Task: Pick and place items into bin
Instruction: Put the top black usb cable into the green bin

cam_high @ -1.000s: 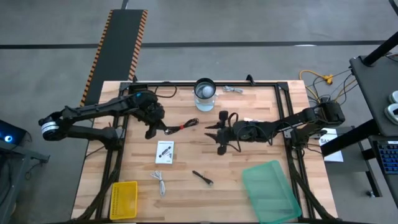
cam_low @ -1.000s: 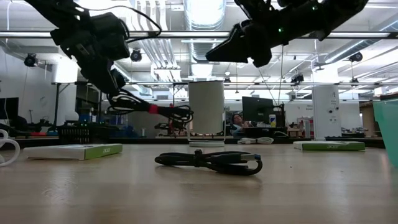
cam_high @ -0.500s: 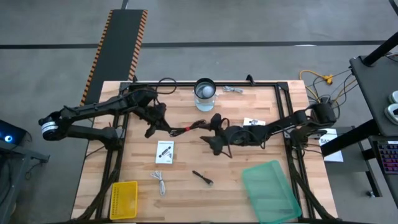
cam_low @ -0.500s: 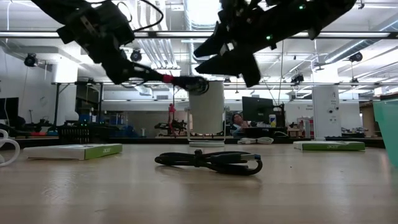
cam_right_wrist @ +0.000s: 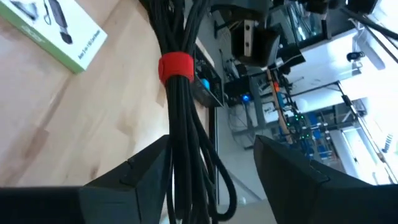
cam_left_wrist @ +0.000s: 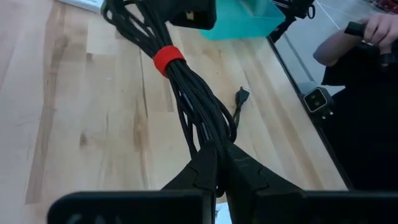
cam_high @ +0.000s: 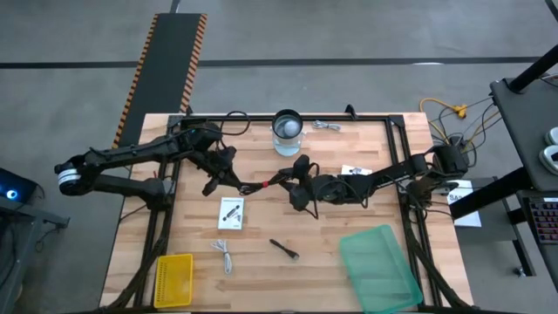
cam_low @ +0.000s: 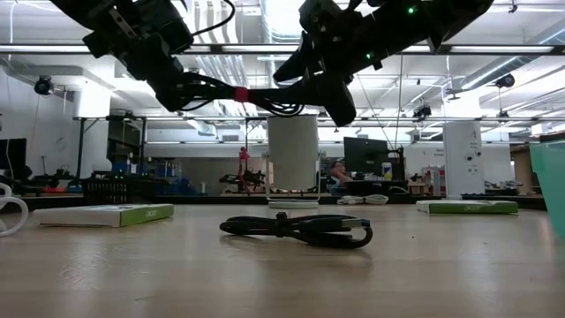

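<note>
My left hand is clamped on the black cable bundle, my right hand gaping around it, so I'd close squarely before releasing.

1. A whitish-grey cylinder with a dark rim stands upright near the far edge of the wooden table.
2. A black-and-yellow striped mat lies on the grey floor beyond the table.
3. A person's hand shows beside the table.
</note>
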{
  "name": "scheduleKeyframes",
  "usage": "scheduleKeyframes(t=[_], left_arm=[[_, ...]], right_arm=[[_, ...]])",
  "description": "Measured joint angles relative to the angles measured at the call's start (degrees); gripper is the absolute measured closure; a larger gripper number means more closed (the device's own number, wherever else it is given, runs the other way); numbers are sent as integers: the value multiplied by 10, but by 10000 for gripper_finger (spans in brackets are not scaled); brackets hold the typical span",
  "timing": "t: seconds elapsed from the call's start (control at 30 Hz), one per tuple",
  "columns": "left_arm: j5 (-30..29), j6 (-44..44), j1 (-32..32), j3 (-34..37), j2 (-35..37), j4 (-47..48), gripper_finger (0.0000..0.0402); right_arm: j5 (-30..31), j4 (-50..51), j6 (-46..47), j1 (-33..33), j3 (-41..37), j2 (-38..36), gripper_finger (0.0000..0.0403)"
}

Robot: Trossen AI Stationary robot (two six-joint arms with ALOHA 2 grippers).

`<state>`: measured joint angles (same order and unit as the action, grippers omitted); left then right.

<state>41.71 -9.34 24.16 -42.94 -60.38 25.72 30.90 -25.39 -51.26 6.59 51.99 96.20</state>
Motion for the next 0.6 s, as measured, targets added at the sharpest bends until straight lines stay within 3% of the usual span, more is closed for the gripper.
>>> scheduleKeyframes(t=[0.33, 0.6], left_arm=[[4, -4, -6, 1, -1, -16, 402], [4, -1, -6, 1, -1, -16, 402]], right_arm=[[4, 56, -7, -3, 0, 0, 236], [8, 55, -14, -2, 2, -1, 355]])
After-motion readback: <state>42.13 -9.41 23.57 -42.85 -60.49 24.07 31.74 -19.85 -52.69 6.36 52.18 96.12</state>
